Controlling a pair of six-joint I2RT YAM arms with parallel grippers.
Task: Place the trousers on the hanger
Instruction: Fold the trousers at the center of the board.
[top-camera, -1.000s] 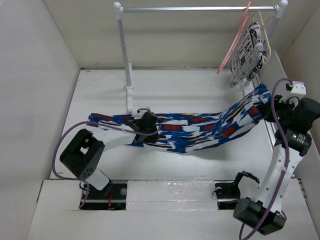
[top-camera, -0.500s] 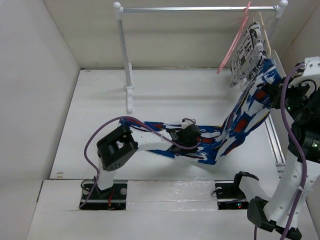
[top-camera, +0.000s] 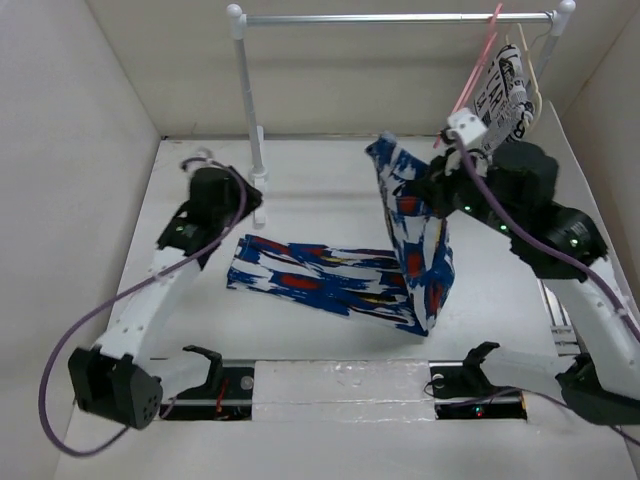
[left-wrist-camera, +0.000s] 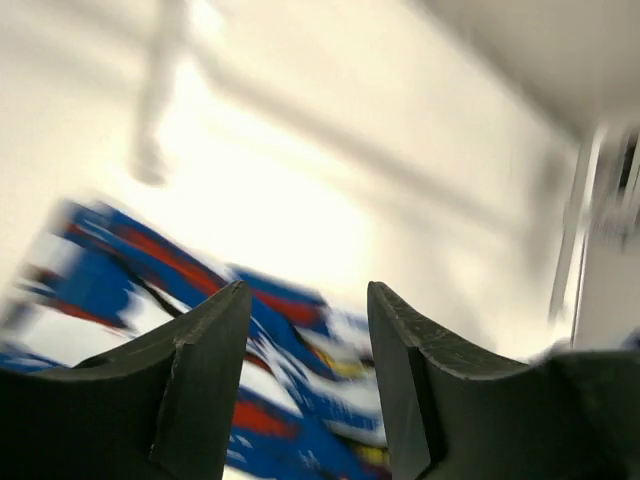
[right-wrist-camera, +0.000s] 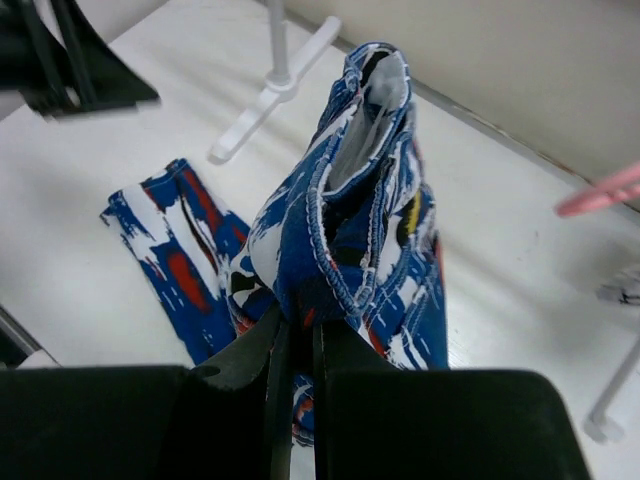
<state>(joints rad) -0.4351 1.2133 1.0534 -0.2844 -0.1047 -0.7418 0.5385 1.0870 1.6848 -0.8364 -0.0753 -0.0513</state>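
Blue trousers (top-camera: 420, 240): soft cloth, bright blue with white, red, black and yellow brushstroke splashes. One end is lifted upright above the white tabletop (top-camera: 330, 180). The rest folds down and lies flat, stretching toward the left.
Right claw (right-wrist-camera: 297, 325): narrow, pinched on a bunched fold of the trousers. The cloth rises above the fingers, with pale lining showing at the top.
Left claw (left-wrist-camera: 305, 305): fingers parted with nothing between them. It hangs over the far left of the tabletop, apart from the trousers. The wrist view is blurred, with the flat end of the cloth below.
Pink hanger (top-camera: 484, 50): thin plastic, hooked on the right end of the white clothes rail (top-camera: 390, 17) and tilted. Its lower part is hidden behind the right arm, and no trousers are on it.
Printed garment (top-camera: 503, 95): white with black newspaper-like print, hanging from the rail just beside the pink hanger.
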